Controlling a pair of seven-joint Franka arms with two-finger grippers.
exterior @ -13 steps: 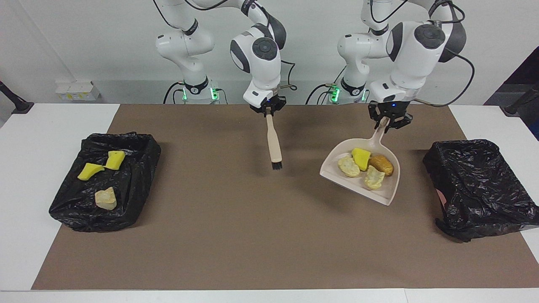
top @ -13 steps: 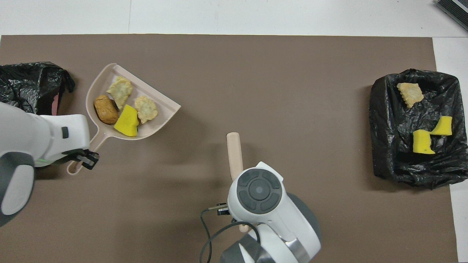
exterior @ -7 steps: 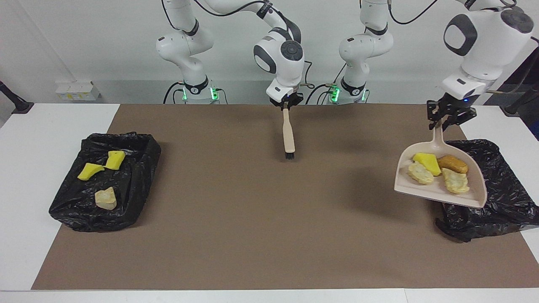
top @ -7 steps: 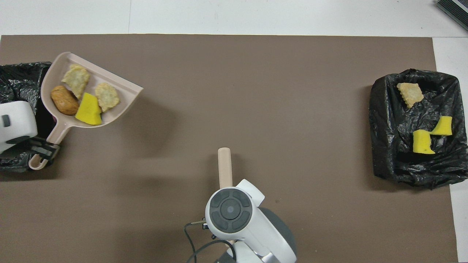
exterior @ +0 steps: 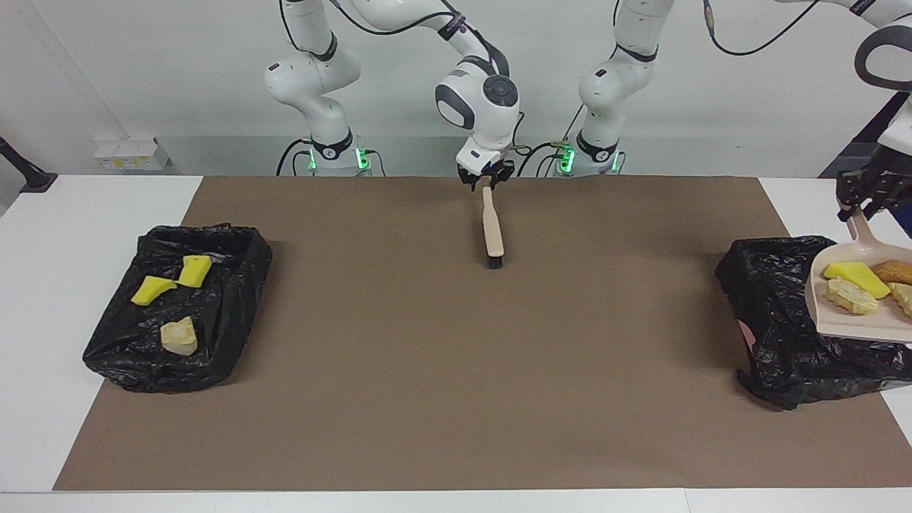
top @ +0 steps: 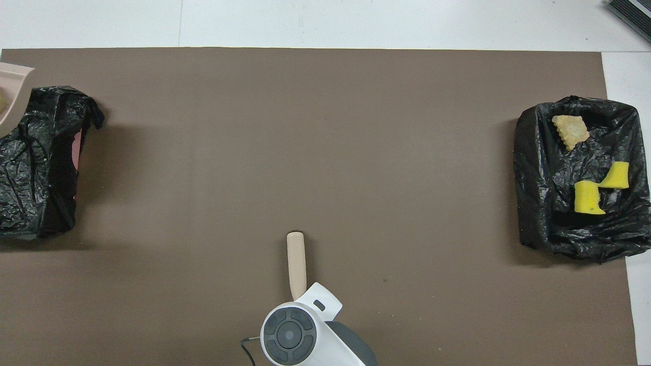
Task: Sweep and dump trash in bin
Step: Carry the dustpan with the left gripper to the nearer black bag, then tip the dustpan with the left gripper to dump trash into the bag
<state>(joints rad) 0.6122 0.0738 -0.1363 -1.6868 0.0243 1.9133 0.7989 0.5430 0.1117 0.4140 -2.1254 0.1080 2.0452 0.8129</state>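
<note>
1. Over the black-lined bin (exterior: 776, 313) at the left arm's end of the table, the dustpan (exterior: 848, 324) hangs in the air, roughly level. The trash (exterior: 851, 273) lies in it: a yellow sponge piece and pale and brown foam lumps. Part of the pan is cut off by the picture's edge, so whether its open lip stands squarely above this bin's mouth cannot be told.
2. Hazard A: tipping with the lip outside this bin's rim would likely drop scraps onto the table beside the bin.
3. Hazard B: the liner is loose and crumpled, so a low pan could snag it and drag the bin.
4. Hazard C: light foam lumps may bounce or roll out if dumped fast or from high above this bin.
5. Left gripper (exterior: 866, 196): clamped tight on the dustpan's handle, above this bin.
6. Right gripper (exterior: 486, 178): well apart from this bin, at the top of the brush (exterior: 491, 228) handle. Whether it grips the brush cannot be told.
</note>
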